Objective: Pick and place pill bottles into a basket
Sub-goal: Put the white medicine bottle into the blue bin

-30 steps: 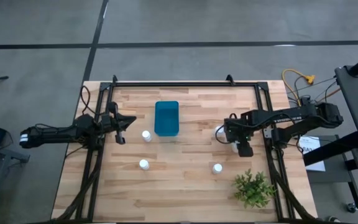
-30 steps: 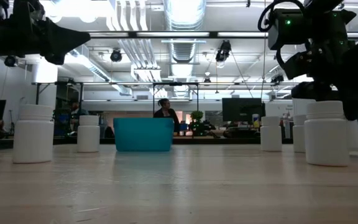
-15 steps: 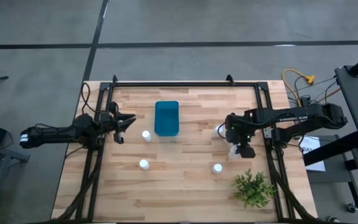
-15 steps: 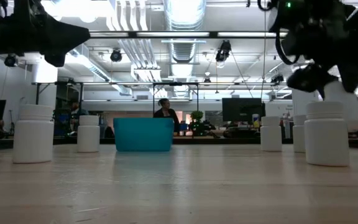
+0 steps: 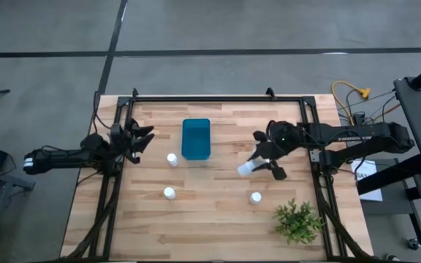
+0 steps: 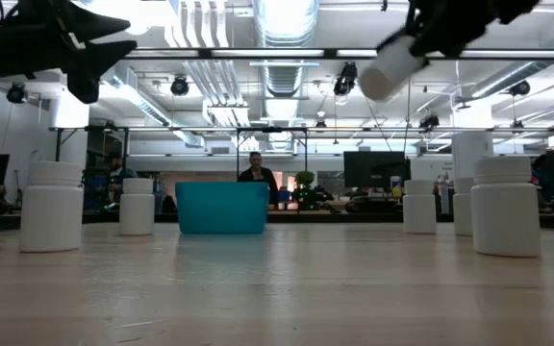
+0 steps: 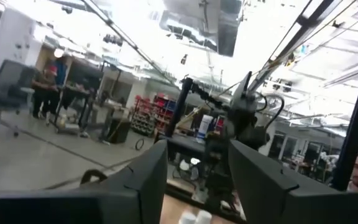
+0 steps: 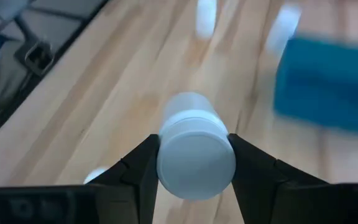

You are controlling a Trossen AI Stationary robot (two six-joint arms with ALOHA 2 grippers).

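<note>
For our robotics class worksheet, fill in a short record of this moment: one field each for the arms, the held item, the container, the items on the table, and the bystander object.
right gripper: shut on a small white cylindrical pill bottle, lifted off the table, tilted
left gripper: open, raised left of the basket, holding nothing
basket: small blue rectangular plastic bin, no bottle seen inside
bottles on the wooden table: three visible from above
green leafy plant: near right corner
</note>
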